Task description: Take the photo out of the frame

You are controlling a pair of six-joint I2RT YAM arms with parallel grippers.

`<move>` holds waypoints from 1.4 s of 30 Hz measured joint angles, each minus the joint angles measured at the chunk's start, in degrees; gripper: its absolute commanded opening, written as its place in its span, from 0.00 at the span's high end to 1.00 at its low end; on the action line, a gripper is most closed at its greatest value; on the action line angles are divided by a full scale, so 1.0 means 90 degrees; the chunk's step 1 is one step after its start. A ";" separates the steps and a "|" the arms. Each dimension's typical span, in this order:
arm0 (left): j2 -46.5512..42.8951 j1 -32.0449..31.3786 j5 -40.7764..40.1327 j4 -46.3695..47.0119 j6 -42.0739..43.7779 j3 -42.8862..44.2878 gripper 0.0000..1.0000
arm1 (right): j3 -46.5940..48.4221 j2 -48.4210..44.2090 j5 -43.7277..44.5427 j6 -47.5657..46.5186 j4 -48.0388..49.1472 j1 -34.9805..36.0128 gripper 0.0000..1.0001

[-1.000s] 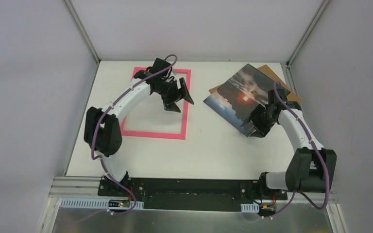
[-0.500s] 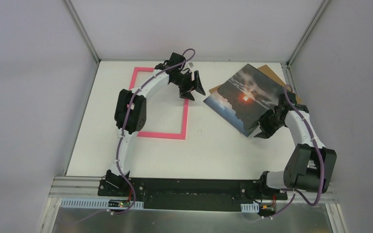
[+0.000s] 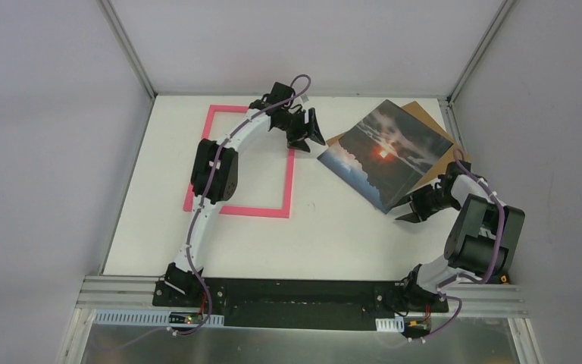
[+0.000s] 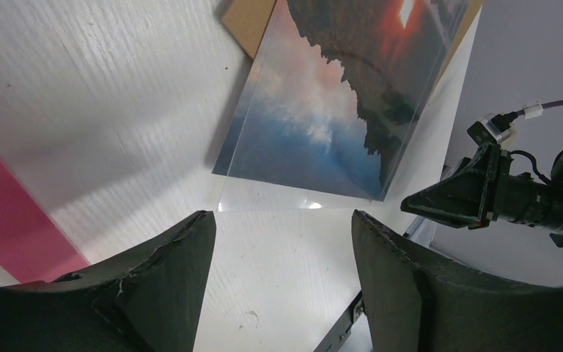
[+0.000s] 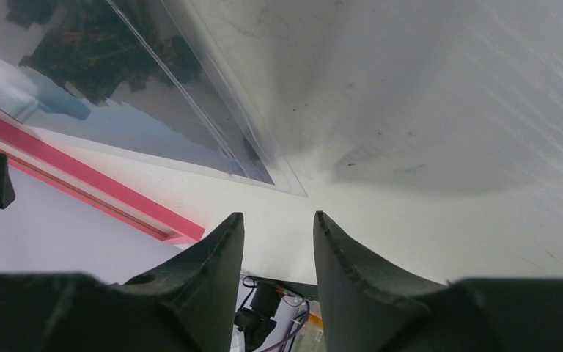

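Note:
The photo, a sunset picture, lies face up at the back right, partly on a brown board and outside the frame. The pink frame lies flat at the left with bare table showing inside it. My left gripper is open and empty, between the frame's right bar and the photo's left corner. In the left wrist view the photo lies ahead of my open gripper. My right gripper is open and empty, just off the photo's near corner. The right wrist view shows the photo ahead of that gripper.
A clear sheet sticks out past the photo's near edge; its corner shows in the right wrist view. Grey walls close in the table on the left, back and right. The black base rail runs along the near edge.
My left gripper has swung from over the frame to the right, towards the photo. My right gripper has drawn back off the photo's near corner. The photo and frame have stayed put.

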 measured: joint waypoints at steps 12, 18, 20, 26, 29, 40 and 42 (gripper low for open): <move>0.0578 -0.0146 -0.0017 0.0408 -0.0015 0.0126 0.32 | -0.0267 0.0282 -0.0255 0.0075 0.0556 -0.0119 0.62; 0.0590 -0.0199 -0.0073 0.0503 0.0010 0.0097 0.32 | -0.0267 0.0593 -0.0267 0.0102 0.0680 -0.0129 0.67; 0.0590 -0.0204 -0.0107 0.0546 0.0010 0.0051 0.33 | -0.0265 0.0675 -0.0364 0.0143 0.0682 -0.0143 0.68; 0.0602 -0.0202 -0.0102 0.0610 0.0002 0.0041 0.33 | -0.0257 0.0775 -0.0486 0.0189 0.0687 -0.0148 0.71; 0.0629 -0.0204 -0.0075 0.0721 -0.0019 0.0041 0.35 | -0.0223 0.0845 -0.0539 0.0194 0.0687 -0.0151 0.72; 0.0792 -0.0202 0.0260 0.1243 -0.0532 0.0007 0.46 | -0.0182 0.0945 -0.0600 0.0194 0.0682 -0.0153 0.75; 0.0792 -0.0202 0.0284 0.1282 -0.0600 -0.0027 0.47 | -0.0175 0.0957 -0.0614 0.0192 0.0680 -0.0153 0.77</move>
